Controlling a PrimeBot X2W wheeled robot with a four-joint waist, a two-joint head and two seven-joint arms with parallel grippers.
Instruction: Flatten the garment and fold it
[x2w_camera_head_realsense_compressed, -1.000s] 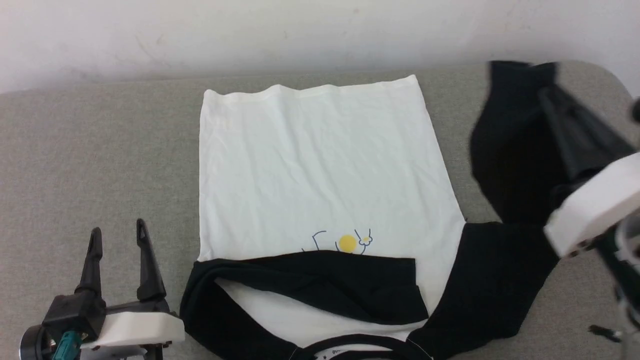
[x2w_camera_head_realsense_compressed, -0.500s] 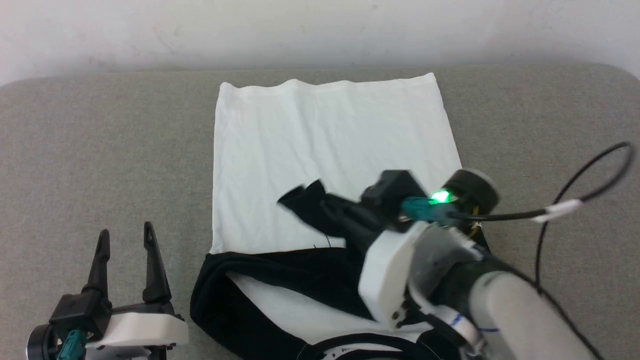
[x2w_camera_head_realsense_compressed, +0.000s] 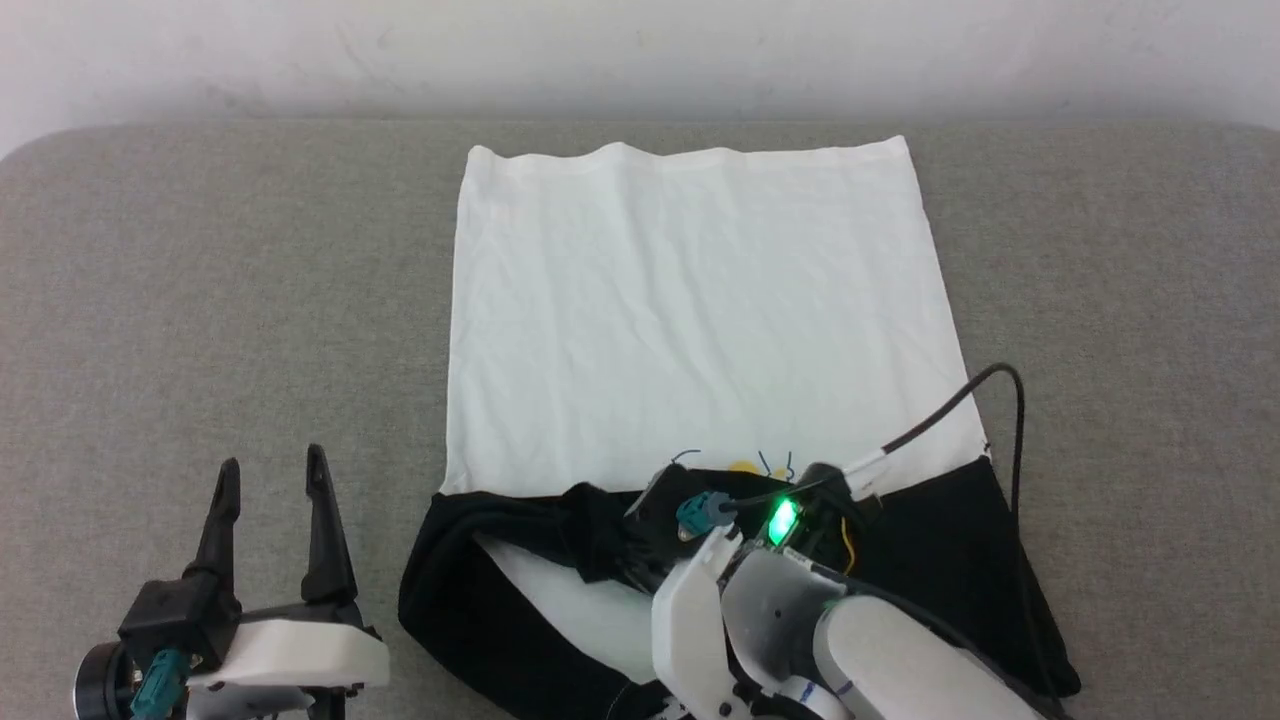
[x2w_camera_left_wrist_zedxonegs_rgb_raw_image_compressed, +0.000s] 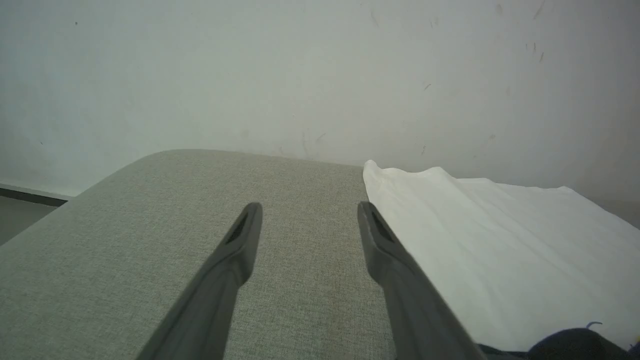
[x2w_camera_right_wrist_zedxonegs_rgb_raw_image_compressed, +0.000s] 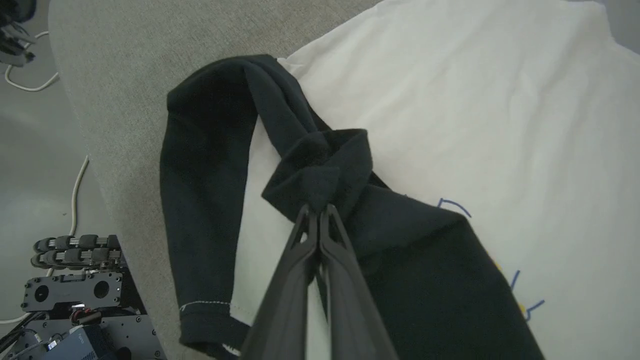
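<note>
Shirt (x2w_camera_head_realsense_compressed: 700, 300) lies spread on grey surface (x2w_camera_head_realsense_compressed: 200, 300), black sleeve (x2w_camera_right_wrist_zedxonegs_rgb_raw_image_compressed: 320, 170) folded across its chest. Right gripper (x2w_camera_right_wrist_zedxonegs_rgb_raw_image_compressed: 315, 209) pinches that sleeve, seemingly at the cuff; left gripper (x2w_camera_head_realsense_compressed: 273, 462) waits beside, fingers wide.

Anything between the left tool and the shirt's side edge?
Nothing visible: just grey cushion lies between the open left tool and the garment's white edge. The right tool is shut on the black sleeve, over the chest.

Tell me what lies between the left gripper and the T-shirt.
Nothing but bare grey fabric surface lies between the left gripper and the T-shirt. The head view shows it, the left wrist view too.
</note>
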